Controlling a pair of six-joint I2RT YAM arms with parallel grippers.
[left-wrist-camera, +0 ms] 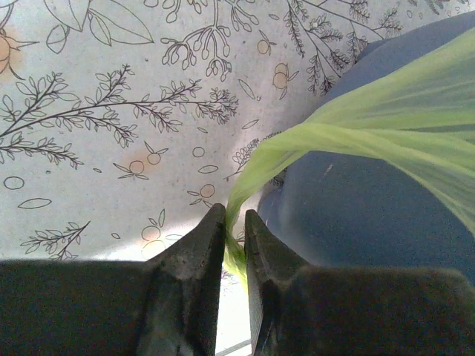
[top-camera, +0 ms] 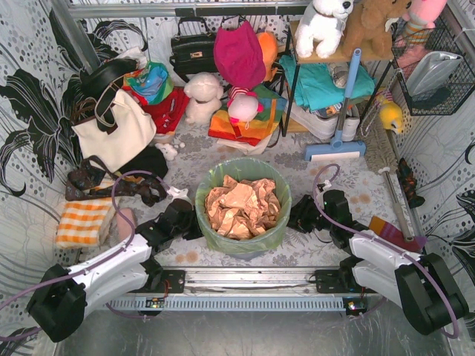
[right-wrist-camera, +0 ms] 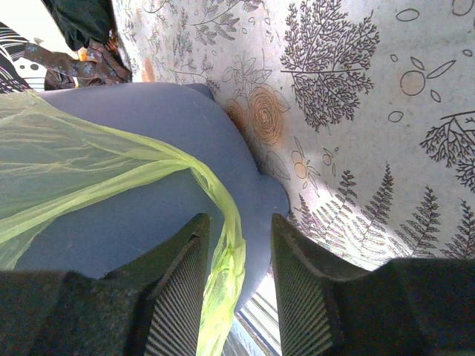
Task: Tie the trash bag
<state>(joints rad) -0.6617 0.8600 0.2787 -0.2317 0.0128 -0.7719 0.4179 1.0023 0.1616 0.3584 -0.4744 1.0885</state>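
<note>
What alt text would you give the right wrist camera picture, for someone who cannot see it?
The right gripper has its two dark fingers apart, with a twisted strand of the lime-green trash bag running between them. Behind, the bag drapes over a blue-grey bin on a cloth printed with leaves and trees.

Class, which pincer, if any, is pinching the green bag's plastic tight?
Neither yet: the left pincer's jaws are still part open around a strand of the trash bag; the right pincer stands open around another strand.
</note>
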